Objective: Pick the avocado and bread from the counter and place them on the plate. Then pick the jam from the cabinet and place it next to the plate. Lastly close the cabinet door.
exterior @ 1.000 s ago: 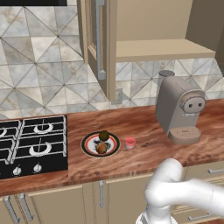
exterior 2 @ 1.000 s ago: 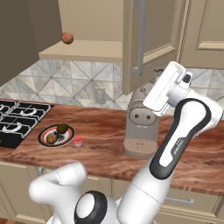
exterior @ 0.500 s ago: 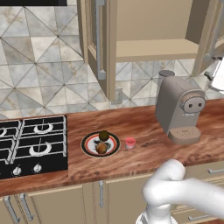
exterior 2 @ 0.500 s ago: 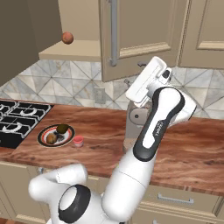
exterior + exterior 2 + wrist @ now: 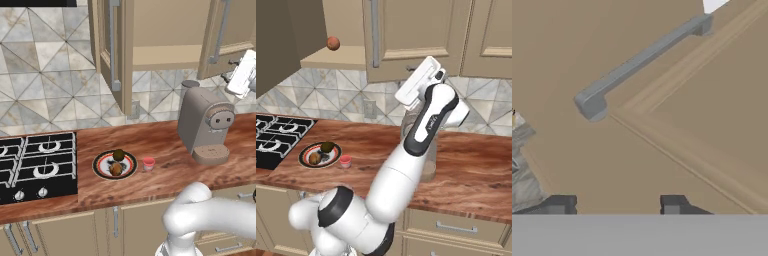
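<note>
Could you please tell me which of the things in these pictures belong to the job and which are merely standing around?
Job: avocado and bread on the plate, jam beside it, counter, cabinet door, gripper.

Bystanders: coffee machine, stove, reddish ball on the shelf.

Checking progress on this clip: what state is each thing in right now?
avocado: on the plate
bread: on the plate
plate: on the counter, holding both foods
jam: upright beside the plate
cabinet door: partly open
hand: open, empty, at the door's face below its handle
</note>
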